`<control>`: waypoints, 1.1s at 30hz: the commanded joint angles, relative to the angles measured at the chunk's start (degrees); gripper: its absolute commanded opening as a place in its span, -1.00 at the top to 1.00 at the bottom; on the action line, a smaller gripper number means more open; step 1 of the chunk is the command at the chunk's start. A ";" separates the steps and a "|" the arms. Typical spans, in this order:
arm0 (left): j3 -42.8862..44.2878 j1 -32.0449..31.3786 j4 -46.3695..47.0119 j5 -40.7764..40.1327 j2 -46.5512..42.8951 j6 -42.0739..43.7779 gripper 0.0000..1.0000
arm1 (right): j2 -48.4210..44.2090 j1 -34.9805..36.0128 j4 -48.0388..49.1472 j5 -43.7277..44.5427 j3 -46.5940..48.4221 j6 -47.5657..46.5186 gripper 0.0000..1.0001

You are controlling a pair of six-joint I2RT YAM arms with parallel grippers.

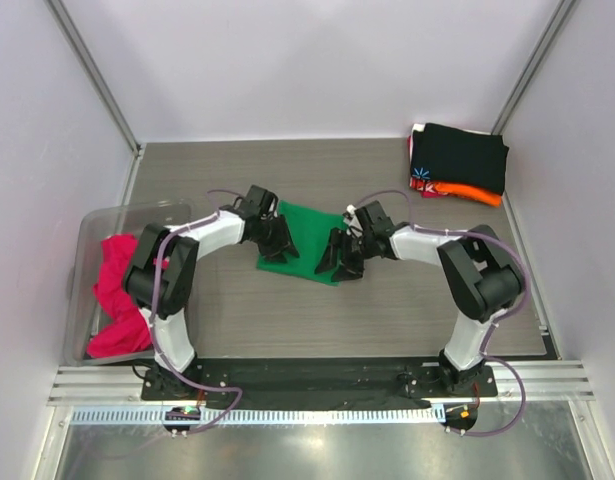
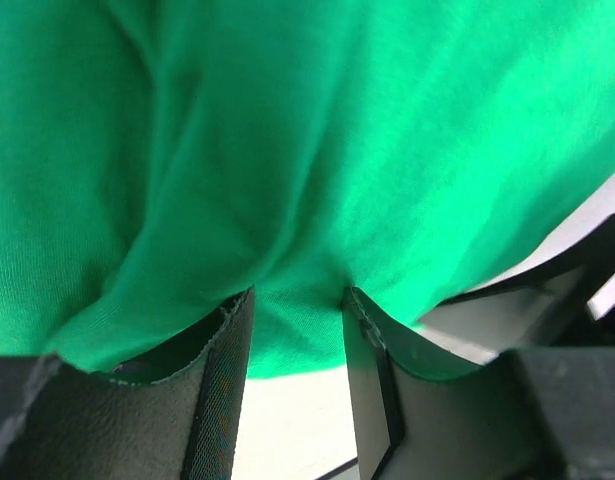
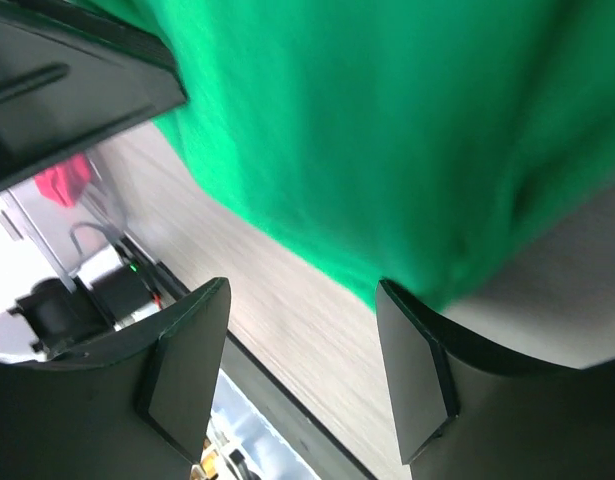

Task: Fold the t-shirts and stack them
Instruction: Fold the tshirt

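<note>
The bright green t-shirt lies folded at the table's middle; it also fills the left wrist view and the right wrist view. My left gripper is at its left edge, open, with its fingertips against the cloth edge. My right gripper is at its right near edge, partly open, one fingertip touching the hem. The magenta-pink shirt lies crumpled in a bin. The folded black shirt tops the orange one and the red-patterned one at the back right.
A clear plastic bin stands at the left edge and holds the pink shirt. White walls close in the back and both sides. A metal rail runs along the near edge behind the arm bases.
</note>
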 commanded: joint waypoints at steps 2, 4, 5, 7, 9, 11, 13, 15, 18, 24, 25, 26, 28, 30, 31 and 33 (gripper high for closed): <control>-9.63 -2.86 -3.18 -5.61 -6.03 -0.02 0.14 | -6.14 0.36 -4.91 6.15 -9.15 -2.39 -0.32; -12.97 -4.88 -4.15 -7.01 -11.39 -1.17 0.13 | -10.89 0.44 -7.98 7.91 -10.91 -2.83 -0.32; -13.59 -5.50 -4.50 -7.28 -13.33 -1.34 0.10 | -12.90 0.27 -9.21 8.27 -11.70 -3.18 -0.32; -12.03 -6.38 -8.35 -8.59 -17.64 -0.39 0.03 | -18.95 0.36 -12.73 8.97 -11.10 -3.54 -0.39; -6.35 -6.47 -15.62 -10.61 -19.75 2.68 -0.04 | -22.23 0.36 -16.76 9.76 -9.17 -4.41 -0.51; -1.41 -6.47 -20.74 -14.48 -22.04 5.41 -0.15 | -25.56 0.27 -19.15 11.86 -5.05 -5.56 -0.97; 5.98 -6.47 -27.69 -18.76 -23.44 8.93 -0.25 | -26.63 0.18 -20.12 13.27 -2.93 -7.05 -1.00; 10.72 -6.38 -32.69 -21.33 -24.76 10.42 -0.33 | -25.24 0.09 -20.04 14.24 -0.55 -8.63 -0.99; 9.80 -6.38 -32.56 -23.54 -28.54 12.36 -0.41 | -19.81 -0.43 -18.99 13.54 2.70 -10.57 -0.99; 0.48 -5.33 -19.90 -20.91 -30.49 11.67 -0.28 | -9.77 -2.36 -16.26 10.47 10.43 -14.08 -1.00; -0.32 -5.07 -18.15 -20.73 -29.87 11.40 -0.24 | -7.50 -2.98 -16.17 10.03 11.57 -14.09 -0.99; -0.85 -4.72 -14.91 -20.47 -28.82 10.79 -0.19 | -6.26 -3.33 -15.99 9.33 13.85 -14.26 -0.99; -1.56 -3.66 -11.99 -19.68 -25.14 10.43 -0.09 | -3.71 -4.12 -15.73 8.19 16.66 -14.35 -0.97; -1.12 -2.70 -8.91 -19.15 -22.15 10.08 -0.04 | -2.65 -4.30 -15.73 7.39 17.82 -14.17 -0.94; -0.94 -2.43 -8.38 -18.71 -18.65 10.08 -0.01 | -1.86 -4.39 -15.64 6.78 18.52 -14.17 -0.93; -0.24 -1.56 -7.49 -18.62 -15.21 10.25 0.03 | -1.50 -4.56 -15.55 6.42 18.70 -14.17 -0.90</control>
